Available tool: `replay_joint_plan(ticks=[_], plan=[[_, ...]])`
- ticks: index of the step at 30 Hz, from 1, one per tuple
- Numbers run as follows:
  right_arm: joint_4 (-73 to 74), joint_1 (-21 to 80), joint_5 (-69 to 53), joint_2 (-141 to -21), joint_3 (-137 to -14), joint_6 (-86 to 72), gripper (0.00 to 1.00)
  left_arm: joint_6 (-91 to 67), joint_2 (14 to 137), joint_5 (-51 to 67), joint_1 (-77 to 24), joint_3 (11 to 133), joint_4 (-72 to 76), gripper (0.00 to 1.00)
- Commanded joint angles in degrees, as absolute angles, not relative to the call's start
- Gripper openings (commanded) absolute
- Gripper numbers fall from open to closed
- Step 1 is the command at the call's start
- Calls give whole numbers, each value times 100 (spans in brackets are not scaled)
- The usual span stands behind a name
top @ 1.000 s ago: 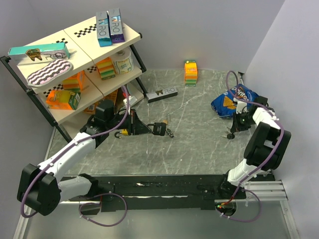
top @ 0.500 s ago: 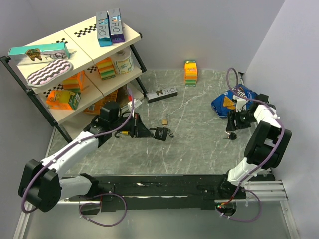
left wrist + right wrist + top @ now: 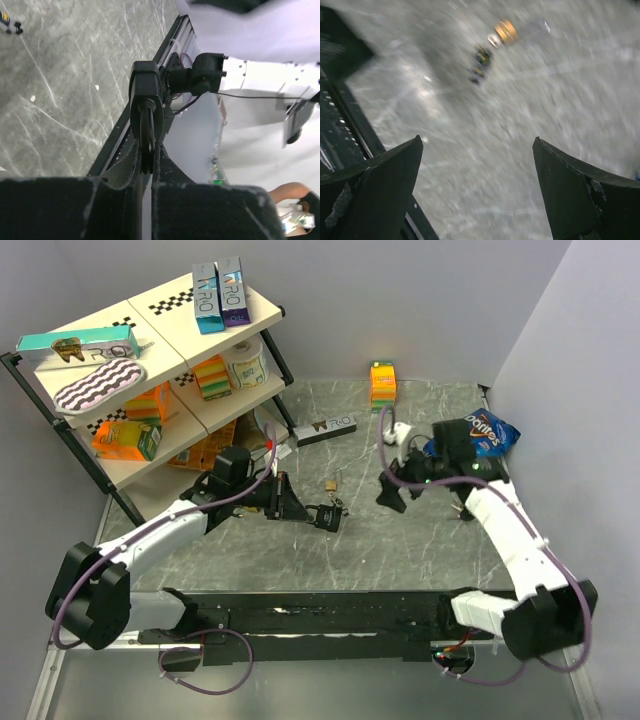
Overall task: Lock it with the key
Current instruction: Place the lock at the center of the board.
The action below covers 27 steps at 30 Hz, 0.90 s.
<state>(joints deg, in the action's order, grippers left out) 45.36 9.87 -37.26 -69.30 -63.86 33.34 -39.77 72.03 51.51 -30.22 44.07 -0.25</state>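
Swinging over from the Doritos bag, the right gripper now hangs spread wide near the brass padlock and the key, both lying on the table. The left gripper stays clamped on the black padlock, so I'd guess the right one takes it over next.

On the bench the lock lies near the middle. Just nearer, a second padlock sits in the left end effector. The right end effector is to the lock's right, apart from it. A shelf rack stands far left, with a long box on the bench beside it. A small carton stands at the far edge, and a chip bag lies far right.
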Motion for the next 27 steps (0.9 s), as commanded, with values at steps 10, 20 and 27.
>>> replay_joint_plan(ticks=[10,20,27], plan=[[3296,3989,-2646,-6266,-5678,3472,99,-4878,7348,5590,-3208,4456,756,1],[3050,4676,-2408,-6662,-5862,3506,98,-4887,7312,5555,-3366,4421,817,1],[2971,4869,-2382,-6741,-5713,3542,87,-4939,7286,5572,-3366,4368,905,1]])
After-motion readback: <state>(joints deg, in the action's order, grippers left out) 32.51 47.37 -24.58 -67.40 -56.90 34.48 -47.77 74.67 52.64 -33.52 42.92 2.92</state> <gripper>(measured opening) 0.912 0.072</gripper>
